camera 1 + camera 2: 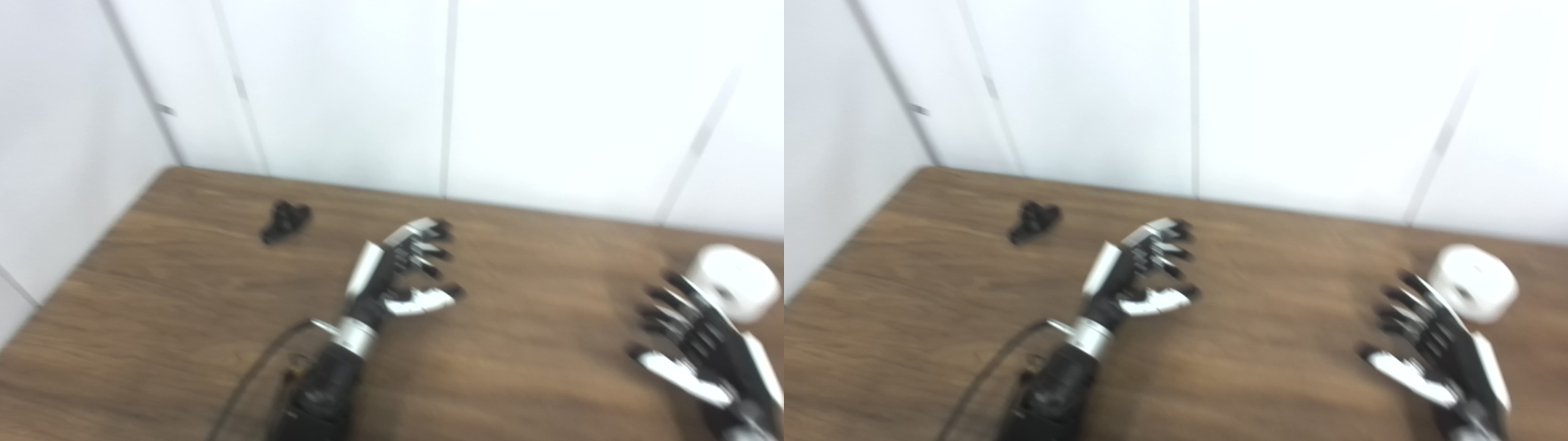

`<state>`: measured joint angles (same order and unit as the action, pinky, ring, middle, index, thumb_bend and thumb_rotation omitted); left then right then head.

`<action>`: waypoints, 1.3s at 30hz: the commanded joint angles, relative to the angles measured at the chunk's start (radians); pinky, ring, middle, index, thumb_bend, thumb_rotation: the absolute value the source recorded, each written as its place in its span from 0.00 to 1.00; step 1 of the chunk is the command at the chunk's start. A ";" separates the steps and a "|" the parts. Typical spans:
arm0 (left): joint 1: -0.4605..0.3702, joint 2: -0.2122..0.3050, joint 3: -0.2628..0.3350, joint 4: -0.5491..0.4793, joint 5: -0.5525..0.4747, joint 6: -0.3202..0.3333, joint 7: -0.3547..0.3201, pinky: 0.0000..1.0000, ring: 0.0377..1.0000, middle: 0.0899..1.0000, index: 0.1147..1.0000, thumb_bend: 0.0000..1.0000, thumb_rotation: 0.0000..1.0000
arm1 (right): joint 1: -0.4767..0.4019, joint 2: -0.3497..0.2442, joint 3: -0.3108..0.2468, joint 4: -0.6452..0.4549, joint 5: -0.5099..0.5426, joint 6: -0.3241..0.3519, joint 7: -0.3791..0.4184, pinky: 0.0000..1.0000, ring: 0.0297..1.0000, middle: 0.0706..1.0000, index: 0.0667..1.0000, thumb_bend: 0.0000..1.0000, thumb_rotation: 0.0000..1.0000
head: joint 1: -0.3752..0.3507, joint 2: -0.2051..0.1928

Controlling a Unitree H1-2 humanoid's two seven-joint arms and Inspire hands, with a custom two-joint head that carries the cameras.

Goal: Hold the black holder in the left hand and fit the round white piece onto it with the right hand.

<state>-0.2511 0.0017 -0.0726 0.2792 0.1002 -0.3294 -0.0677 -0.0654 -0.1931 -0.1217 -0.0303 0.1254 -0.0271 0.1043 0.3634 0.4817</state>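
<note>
On the table (184,318) lies a small, lumpy black holder (285,222).

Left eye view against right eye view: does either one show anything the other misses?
Only the left eye view: a little more wall at the left. Only the right eye view: the table past the round white piece, which sits against the left eye view's edge. Both share: the black holder lying alone far left, the open left robot hand mid-table, and the open right robot hand beside the white piece, holding nothing. Both views are blurred.
</note>
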 commanded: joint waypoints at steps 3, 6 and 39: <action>0.038 -0.026 -0.015 0.079 0.010 -0.052 0.026 0.52 0.69 0.77 0.78 0.69 0.00 | -0.010 -0.014 0.005 -0.056 -0.073 -0.014 -0.027 0.59 0.66 0.74 0.84 0.78 0.11 | 0.006 -0.003; 0.037 -0.030 -0.016 0.085 0.012 -0.058 0.030 0.53 0.68 0.76 0.78 0.69 0.00 | -0.006 -0.012 0.002 -0.064 -0.088 -0.007 -0.030 0.57 0.66 0.74 0.84 0.77 0.11 | 0.012 -0.007; -0.011 0.219 0.062 -0.222 0.034 0.245 -0.044 0.58 0.68 0.71 0.65 0.68 0.00 | -0.024 -0.018 -0.009 -0.043 -0.063 -0.009 -0.023 0.57 0.64 0.73 0.82 0.78 0.10 | 0.036 -0.012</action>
<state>-0.2157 0.2113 -0.0106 0.0956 0.1293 -0.0798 -0.1150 -0.0632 -0.1953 -0.1202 -0.0561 0.0528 -0.0055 0.0822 0.4004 0.4694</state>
